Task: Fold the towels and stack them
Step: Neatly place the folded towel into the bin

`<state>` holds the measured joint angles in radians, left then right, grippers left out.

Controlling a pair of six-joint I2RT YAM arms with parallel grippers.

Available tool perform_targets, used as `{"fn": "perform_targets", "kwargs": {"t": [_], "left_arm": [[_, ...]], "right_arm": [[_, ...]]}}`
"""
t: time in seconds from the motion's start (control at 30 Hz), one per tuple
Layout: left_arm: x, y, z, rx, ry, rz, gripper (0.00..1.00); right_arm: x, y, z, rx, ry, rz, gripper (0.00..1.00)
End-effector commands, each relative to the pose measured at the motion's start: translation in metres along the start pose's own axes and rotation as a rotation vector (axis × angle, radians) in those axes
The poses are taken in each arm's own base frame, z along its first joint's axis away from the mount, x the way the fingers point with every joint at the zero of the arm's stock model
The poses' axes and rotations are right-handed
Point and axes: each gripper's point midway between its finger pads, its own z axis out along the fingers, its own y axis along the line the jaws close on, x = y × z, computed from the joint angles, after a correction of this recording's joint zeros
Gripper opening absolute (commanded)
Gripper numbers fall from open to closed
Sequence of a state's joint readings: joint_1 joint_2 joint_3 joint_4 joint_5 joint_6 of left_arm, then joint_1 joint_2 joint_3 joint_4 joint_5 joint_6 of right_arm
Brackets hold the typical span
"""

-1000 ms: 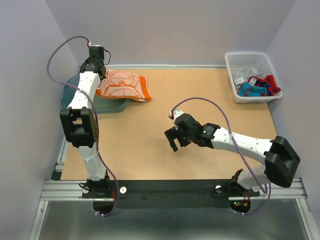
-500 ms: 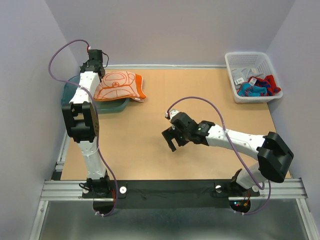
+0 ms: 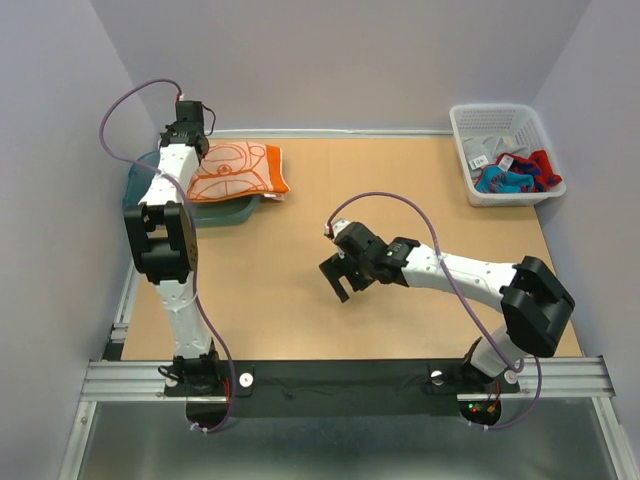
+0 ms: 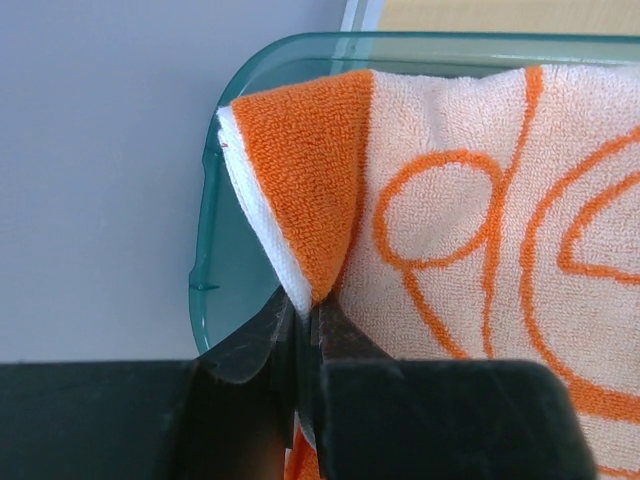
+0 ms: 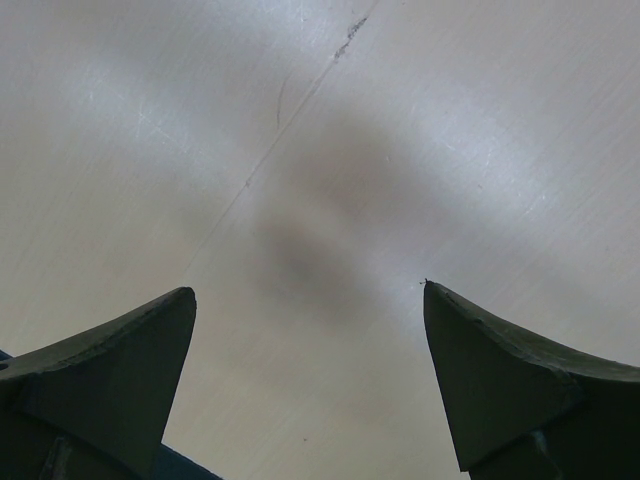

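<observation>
My left gripper (image 4: 303, 320) was clamped tight on a corner of the orange towel (image 3: 240, 172), and there it was in the wrist view: the corner was turned over, solid orange with a white edge, pinched between my two dark fingertips. The rest of that cloth spread away to the right, pale with orange rings and lines. It lay at the far left of the table (image 3: 400, 180), partly over the teal tray (image 3: 140, 190), with its right end reaching past the tray's rim onto the wood. My right gripper (image 3: 340, 278) was out over the middle of the table, well apart from the towel, with its jaws spread wide and nothing between them, only bare wood and a soft shadow beneath. Over in the far right corner sat the white basket (image 3: 497, 109), and the other towels were bunched inside it: teal-blue (image 3: 503, 182), red (image 3: 545, 163) and light grey (image 3: 478, 148).
</observation>
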<state>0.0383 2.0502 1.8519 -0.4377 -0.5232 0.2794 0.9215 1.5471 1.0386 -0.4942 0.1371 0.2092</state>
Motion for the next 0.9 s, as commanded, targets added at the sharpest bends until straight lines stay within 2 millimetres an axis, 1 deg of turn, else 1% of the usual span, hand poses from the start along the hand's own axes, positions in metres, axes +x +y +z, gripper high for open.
{"fn": "perform_targets", "kwargs": {"t": [0.0, 0.2, 0.37, 0.4, 0.47, 0.6, 0.67, 0.83, 0.87], "left_arm": [[0.008, 0.011, 0.002, -0.025, 0.015, 0.048, 0.0], [0.031, 0.0, -0.004, 0.051, 0.059, 0.069, 0.0], [0.04, 0.003, -0.01, 0.053, 0.06, 0.082, 0.0], [0.043, 0.006, -0.011, 0.047, 0.063, 0.084, 0.0], [0.041, 0.01, -0.01, 0.034, 0.057, 0.083, 0.0], [0.038, 0.019, -0.002, -0.025, 0.058, 0.088, 0.0], [0.034, 0.02, 0.002, -0.044, 0.047, 0.084, 0.0], [0.034, 0.023, 0.016, -0.103, 0.051, 0.111, 0.0], [0.033, 0.024, 0.016, -0.108, 0.049, 0.114, 0.0]], "right_arm": [[-0.017, 0.003, -0.005, -0.014, -0.026, -0.009, 1.0], [-0.018, 0.003, -0.001, -0.012, -0.015, -0.014, 1.0], [-0.017, 0.003, 0.0, -0.01, -0.009, -0.019, 1.0], [-0.017, 0.003, 0.0, -0.01, -0.009, -0.02, 1.0], [-0.018, 0.003, 0.0, -0.011, -0.012, -0.023, 1.0], [-0.017, 0.003, 0.0, -0.008, -0.01, -0.022, 1.0], [-0.017, 0.003, 0.0, -0.008, -0.008, -0.023, 1.0], [-0.017, 0.002, 0.001, -0.004, -0.003, -0.026, 1.0], [-0.017, 0.003, 0.001, -0.005, -0.001, -0.027, 1.0]]}}
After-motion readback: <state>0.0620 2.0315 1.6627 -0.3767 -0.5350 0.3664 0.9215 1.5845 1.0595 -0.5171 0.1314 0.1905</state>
